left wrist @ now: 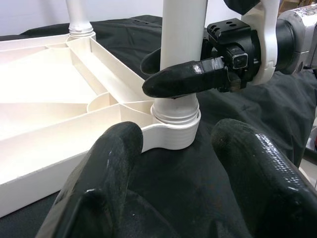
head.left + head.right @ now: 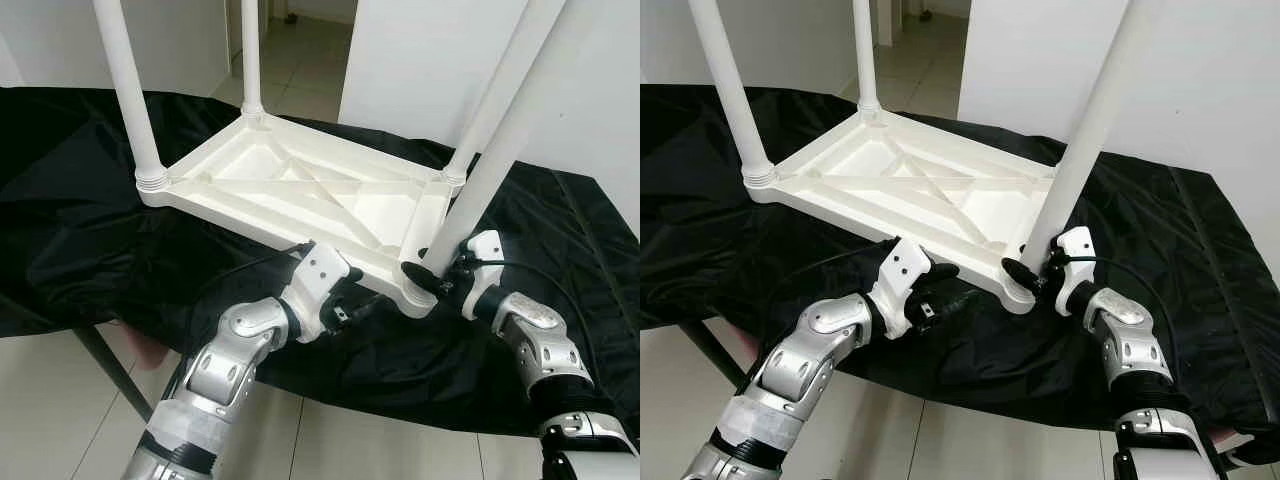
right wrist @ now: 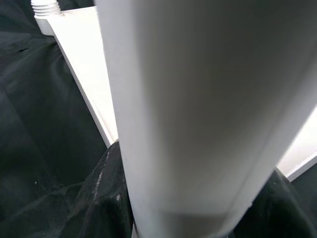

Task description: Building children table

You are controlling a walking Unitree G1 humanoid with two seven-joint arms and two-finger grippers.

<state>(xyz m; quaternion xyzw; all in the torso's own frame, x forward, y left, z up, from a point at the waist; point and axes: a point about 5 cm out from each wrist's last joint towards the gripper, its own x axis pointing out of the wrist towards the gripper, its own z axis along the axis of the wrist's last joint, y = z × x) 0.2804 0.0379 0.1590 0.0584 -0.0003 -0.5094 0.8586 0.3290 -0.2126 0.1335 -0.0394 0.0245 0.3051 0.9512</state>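
Observation:
A white children's table point(image 2: 300, 190) lies upside down on a black cloth, with its legs pointing up. My right gripper point(image 2: 428, 274) is shut on the nearest leg point(image 2: 500, 150), low down where the leg enters the threaded corner socket point(image 1: 173, 130). In the right wrist view the leg point(image 3: 208, 99) stands between the black fingers point(image 3: 106, 198). My left gripper point(image 2: 358, 292) is open with nothing between its fingers. It hovers over the cloth just in front of the table's near edge, left of that socket and pointing at it. The left wrist view shows its fingertips point(image 1: 106, 178) apart.
The black cloth point(image 2: 80, 230) covers a low work surface with a dark support leg point(image 2: 110, 372) at the front left. A tiled floor point(image 2: 330, 440) lies below. A white wall panel point(image 2: 420, 60) stands behind, with a doorway point(image 2: 300, 40) to its left.

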